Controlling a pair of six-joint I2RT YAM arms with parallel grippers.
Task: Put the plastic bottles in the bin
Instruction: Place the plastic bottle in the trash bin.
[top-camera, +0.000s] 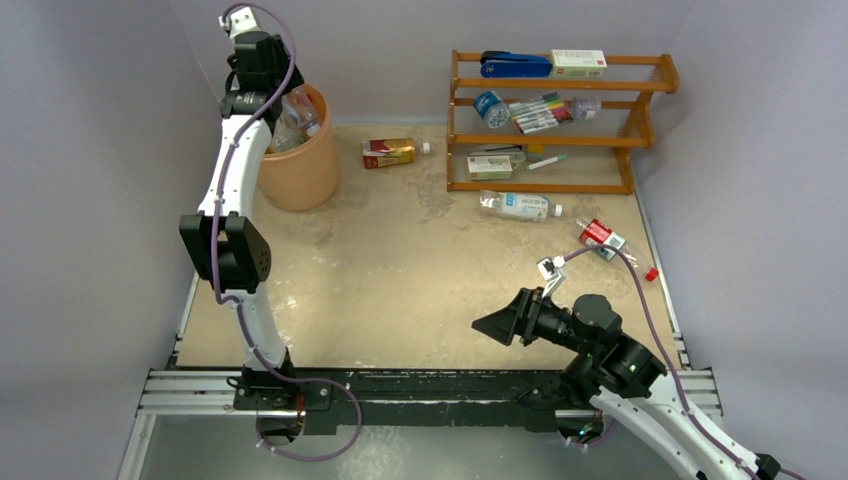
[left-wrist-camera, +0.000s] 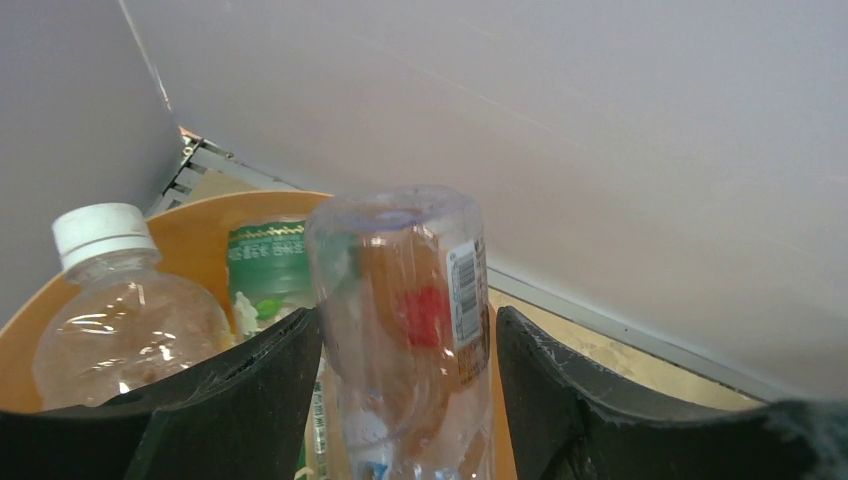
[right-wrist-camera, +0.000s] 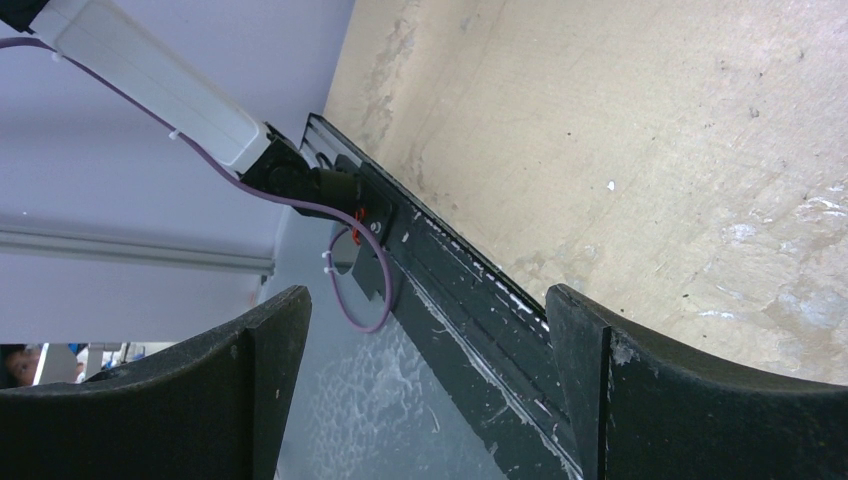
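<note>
Beige table (top-camera: 400, 280) held a boxy bottle (top-camera: 388, 152), a blue-labelled bottle (top-camera: 515, 206) and a red-labelled bottle (top-camera: 603, 236); the left hand (left-wrist-camera: 405, 330) flanked a clear bottle (left-wrist-camera: 400, 260) above the bin (top-camera: 300, 175), grip uncertain; the right hand (right-wrist-camera: 425, 300) stood wide, empty.

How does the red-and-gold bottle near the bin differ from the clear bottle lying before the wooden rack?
The red-and-gold bottle is boxy; the clear bottle is round, longer, with a pale label. The first lies near the bin, the second before the rack. Both lie sideways, white caps pointing right.
</note>
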